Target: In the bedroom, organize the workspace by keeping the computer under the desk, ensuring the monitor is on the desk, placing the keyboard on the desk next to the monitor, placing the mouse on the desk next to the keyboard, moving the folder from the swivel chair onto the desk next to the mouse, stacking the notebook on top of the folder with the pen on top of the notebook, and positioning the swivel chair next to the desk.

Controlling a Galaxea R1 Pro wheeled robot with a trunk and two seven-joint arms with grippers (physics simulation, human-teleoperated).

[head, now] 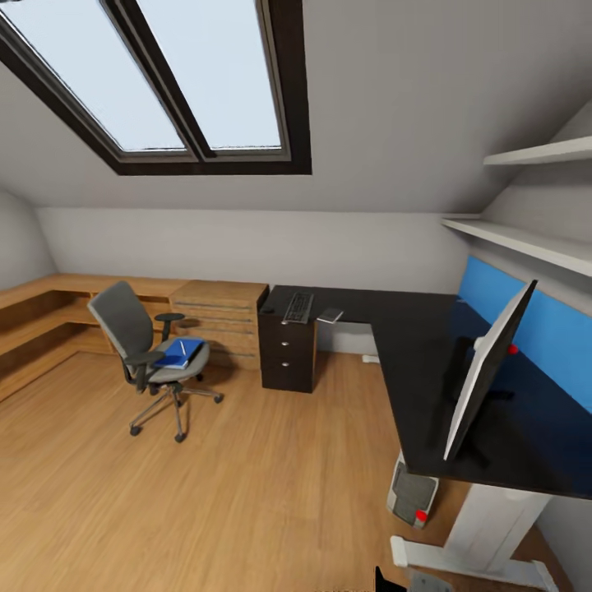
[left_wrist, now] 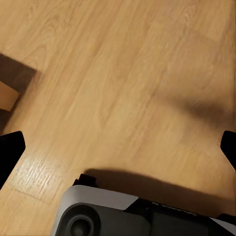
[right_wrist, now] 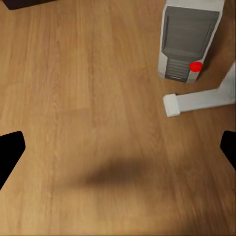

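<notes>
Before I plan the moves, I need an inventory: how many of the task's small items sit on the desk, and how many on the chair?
On the desk: 3, keyboard, mouse and notebook
On the chair: 2, folder and pen lying on it
Total: 5

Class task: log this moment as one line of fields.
chair: away from desk, holds folder | keyboard: on desk | monitor: on desk | computer: under desk | claws: open, empty
</notes>
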